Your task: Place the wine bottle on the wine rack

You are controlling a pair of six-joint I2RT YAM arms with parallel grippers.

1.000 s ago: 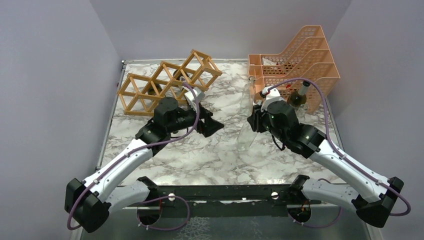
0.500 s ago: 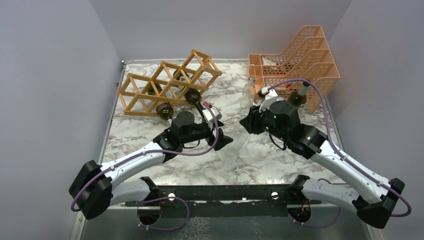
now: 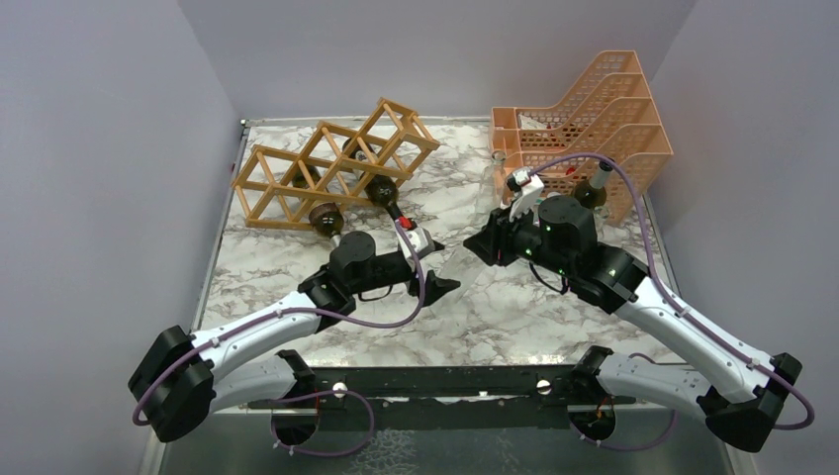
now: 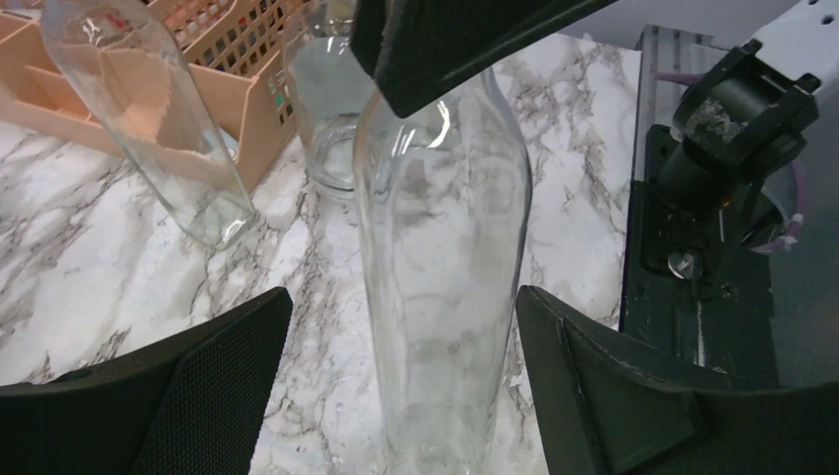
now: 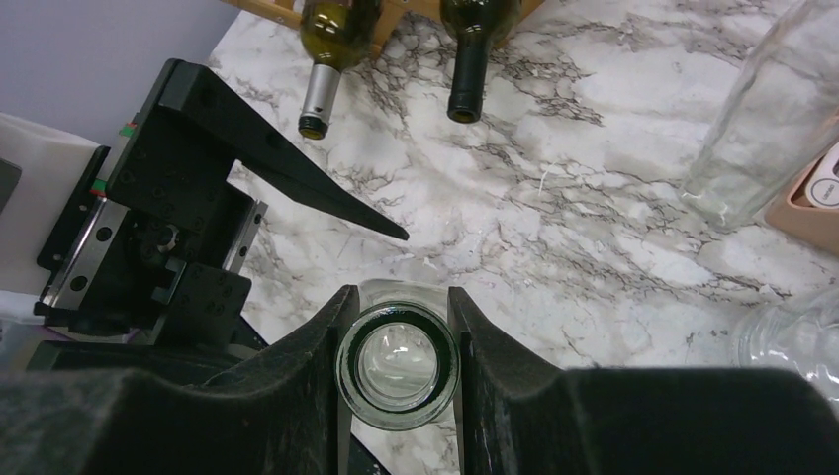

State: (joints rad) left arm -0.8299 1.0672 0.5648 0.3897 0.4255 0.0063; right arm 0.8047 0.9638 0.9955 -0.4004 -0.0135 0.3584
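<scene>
A clear glass wine bottle (image 4: 445, 257) is held tilted over the marble table (image 3: 376, 317). My right gripper (image 5: 400, 293) is shut on its neck just under the rim (image 5: 398, 364); in the top view that gripper (image 3: 482, 243) sits mid-table. My left gripper (image 4: 404, 297) is open, one finger on each side of the bottle's body with a gap on both sides; it also shows in the top view (image 3: 439, 267). The wooden lattice wine rack (image 3: 331, 163) stands at the back left with two dark bottles (image 3: 325, 216) (image 3: 384, 190) in it, necks pointing out.
A peach mesh stacked organiser (image 3: 594, 109) stands at the back right, with a dark bottle (image 3: 594, 188) in front of it. Two more clear bottles (image 4: 148, 109) (image 4: 326, 99) are near the organiser. The dark bottles' necks (image 5: 331, 40) (image 5: 473, 49) point toward mid-table.
My left arm has swung from the rack toward mid-table and now brackets the clear bottle. My right gripper has moved left with the bottle held by its neck.
</scene>
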